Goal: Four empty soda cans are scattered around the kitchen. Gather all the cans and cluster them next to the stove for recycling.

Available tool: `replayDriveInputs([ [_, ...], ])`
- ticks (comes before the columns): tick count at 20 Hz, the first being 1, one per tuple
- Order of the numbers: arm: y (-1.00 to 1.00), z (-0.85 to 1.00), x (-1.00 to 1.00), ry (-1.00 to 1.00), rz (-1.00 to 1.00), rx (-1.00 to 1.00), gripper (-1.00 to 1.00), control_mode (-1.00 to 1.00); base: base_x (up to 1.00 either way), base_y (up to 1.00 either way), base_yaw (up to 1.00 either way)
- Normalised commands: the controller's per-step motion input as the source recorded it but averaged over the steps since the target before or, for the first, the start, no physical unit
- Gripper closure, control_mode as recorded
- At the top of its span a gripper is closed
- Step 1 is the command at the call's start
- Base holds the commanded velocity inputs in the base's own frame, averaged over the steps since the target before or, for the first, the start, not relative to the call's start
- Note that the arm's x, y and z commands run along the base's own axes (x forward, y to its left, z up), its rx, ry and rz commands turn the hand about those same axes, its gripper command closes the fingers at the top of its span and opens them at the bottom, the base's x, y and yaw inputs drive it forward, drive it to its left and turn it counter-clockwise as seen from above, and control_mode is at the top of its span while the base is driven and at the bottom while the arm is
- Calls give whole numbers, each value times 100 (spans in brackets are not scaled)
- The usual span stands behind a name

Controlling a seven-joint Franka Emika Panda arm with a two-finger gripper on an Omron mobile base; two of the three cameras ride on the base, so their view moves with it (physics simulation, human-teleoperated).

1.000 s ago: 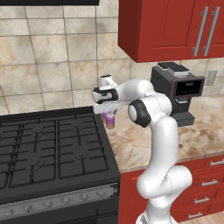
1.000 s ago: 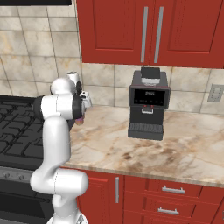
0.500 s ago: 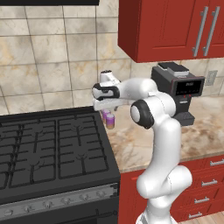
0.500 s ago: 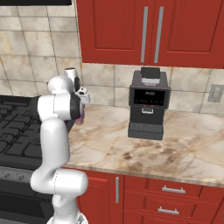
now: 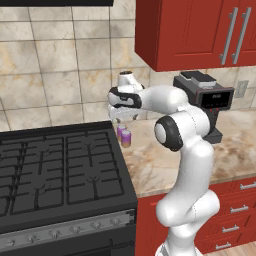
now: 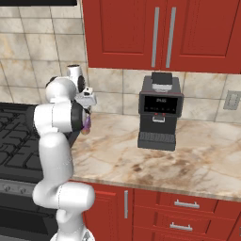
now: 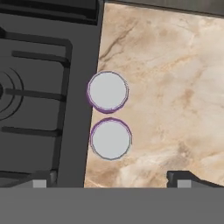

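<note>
Two purple soda cans [image 5: 120, 131] [image 5: 126, 138] stand upright side by side on the beige counter, right against the right edge of the black stove [image 5: 60, 170]. From above, their silvery tops [image 7: 107, 91] [image 7: 110, 138] sit along the stove's edge [image 7: 39, 87]. My gripper [image 5: 121, 118] hangs open a little above them, pointing down, with nothing between its fingertips [image 7: 183, 177]. In the right base view the gripper [image 6: 87, 102] is beside my upper arm, and a sliver of one purple can [image 6: 87, 123] peeks out behind the arm, next to the stove [image 6: 14, 141].
A dark boxy coffee machine [image 5: 207, 100] [image 6: 160, 110] stands on the counter to the right, against the tiled wall. Red upper cabinets [image 5: 200, 30] hang above it. Bare marbled countertop [image 6: 188, 160] stretches between the cans and the machine.
The gripper has lifted upward off the cans, staying open. The cans have not moved.
</note>
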Motion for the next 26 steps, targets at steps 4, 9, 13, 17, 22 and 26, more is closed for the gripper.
replayDriveInputs([
  [4,-21,52,-38,-15,0,7,-100,-100,0,0,0],
  [9,-19,38,-43,-17,0,5,-100,-100,0,0,0],
  [13,-14,4,-56,-14,2,3,-100,-100,0,0,0],
  [17,-11,4,-53,-9,1,1,-100,-100,0,0,0],
  [22,-15,11,-47,-9,1,0,-100,-100,0,0,0],
  [26,-13,10,-41,-10,0,0,-100,-100,0,0,0],
])
